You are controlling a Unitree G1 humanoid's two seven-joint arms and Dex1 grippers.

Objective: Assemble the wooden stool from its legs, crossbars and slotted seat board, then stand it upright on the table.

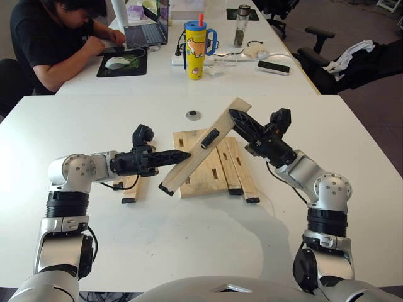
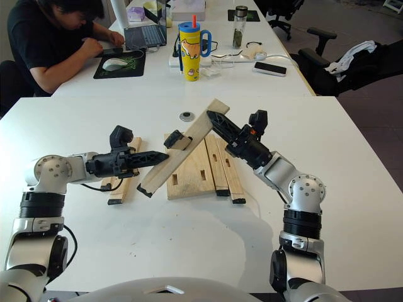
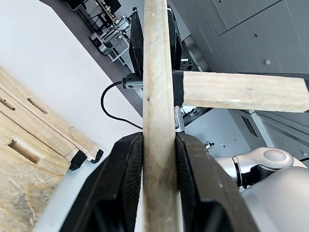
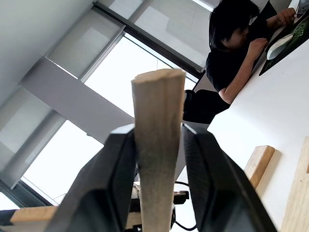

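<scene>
A long wooden leg [image 1: 220, 128] hangs tilted above the table, its low end near the slotted seat board [image 1: 204, 180]. My left gripper [image 1: 186, 156] is shut on the leg's lower part, the fingers [image 3: 128, 179] pressed on both faces. My right gripper [image 1: 234, 116] is shut on its upper part, where the fingers [image 4: 120, 179] clamp the wood. A short crossbar [image 3: 241, 92] with a black collar sticks out sideways from the leg's middle [image 1: 210, 138]. The seat board lies flat, with two more legs [image 1: 234, 165] lying beside its right edge.
Another wooden leg [image 1: 131, 187] lies on the table under my left forearm. A round cable grommet [image 1: 193, 115] sits behind the board. On the far desk stand a yellow tumbler [image 1: 195, 50] and a laptop [image 1: 146, 30], where a person works.
</scene>
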